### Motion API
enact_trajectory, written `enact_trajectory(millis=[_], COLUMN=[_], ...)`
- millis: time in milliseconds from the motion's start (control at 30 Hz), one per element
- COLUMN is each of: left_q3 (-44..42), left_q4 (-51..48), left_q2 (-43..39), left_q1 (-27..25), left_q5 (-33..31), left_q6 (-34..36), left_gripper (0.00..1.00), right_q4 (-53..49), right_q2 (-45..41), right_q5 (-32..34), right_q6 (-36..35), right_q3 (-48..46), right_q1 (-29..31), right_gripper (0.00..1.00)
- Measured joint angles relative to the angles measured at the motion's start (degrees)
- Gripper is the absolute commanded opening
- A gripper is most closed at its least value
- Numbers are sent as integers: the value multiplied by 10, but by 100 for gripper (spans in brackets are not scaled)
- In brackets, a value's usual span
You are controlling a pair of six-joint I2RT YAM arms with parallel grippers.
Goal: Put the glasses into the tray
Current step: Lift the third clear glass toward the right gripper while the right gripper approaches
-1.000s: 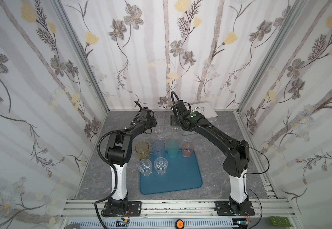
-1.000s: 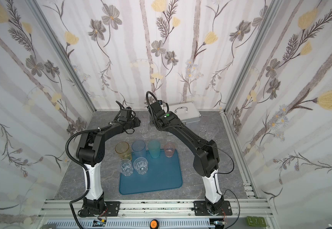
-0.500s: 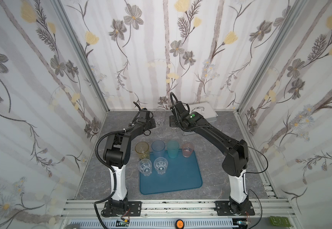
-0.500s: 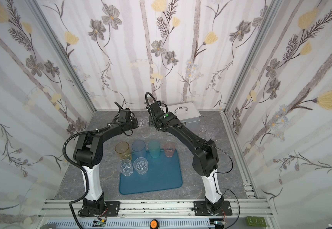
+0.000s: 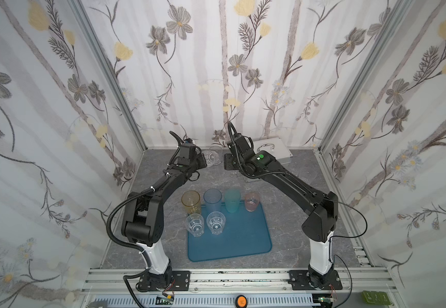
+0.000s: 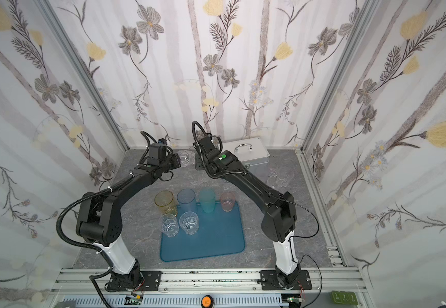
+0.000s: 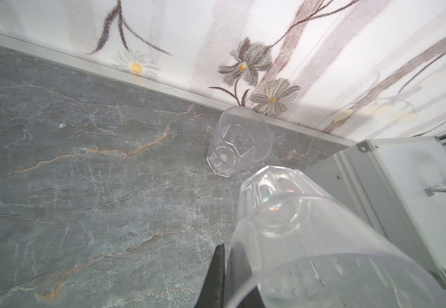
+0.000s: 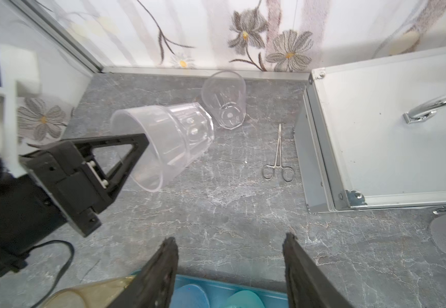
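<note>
My left gripper (image 7: 228, 253) is shut on the wall of a clear glass (image 7: 309, 240), one finger inside the rim and one outside. It holds this glass (image 8: 173, 138) tilted above the table near the back wall. A second clear glass (image 8: 224, 101) stands upright just behind it. My right gripper (image 8: 229, 238) is open with nothing in it, hovering beside the left gripper (image 5: 201, 160). The teal-blue tray (image 5: 243, 245) holds yellow (image 5: 190, 201), blue (image 5: 212, 200), teal (image 5: 232, 200) and pink (image 5: 252, 201) glasses along its back edge. In front of them are two clear ones (image 5: 195, 225).
A silver metal case (image 5: 272, 149) with a handle lies at the back right, with metal forceps (image 8: 277, 160) on the table beside it. Several more clear glasses (image 6: 277, 177) stand near the right wall. The back wall is close behind both grippers.
My left gripper has shut on the clear glass's rim and now holds it tilted. The right gripper's jaws have narrowed slightly.
</note>
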Motion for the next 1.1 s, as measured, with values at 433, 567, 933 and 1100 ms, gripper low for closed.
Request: enact_trajectory(millis=[433,567,933,1100], left_q3=[-51,-59,-63,-59], left_q4=[-24,-26,-43,-58], left_q2=[-116,-141,-168,-175], left_q1=[-72,-88,-118,-126], left_q5=[8,3,-41,-56], left_q6=[-72,-85,-96,-96], left_gripper=[0,0,1,8], right_q4=[3,2,-27,-33], right_q2=[-1,5,16,17], right_q5=[45,59,113,117], right_q6=[-34,-43,-82,-83], right_q3=[50,54,55,55], right_q1=[49,51,52,52], right_gripper=[53,45,18,9])
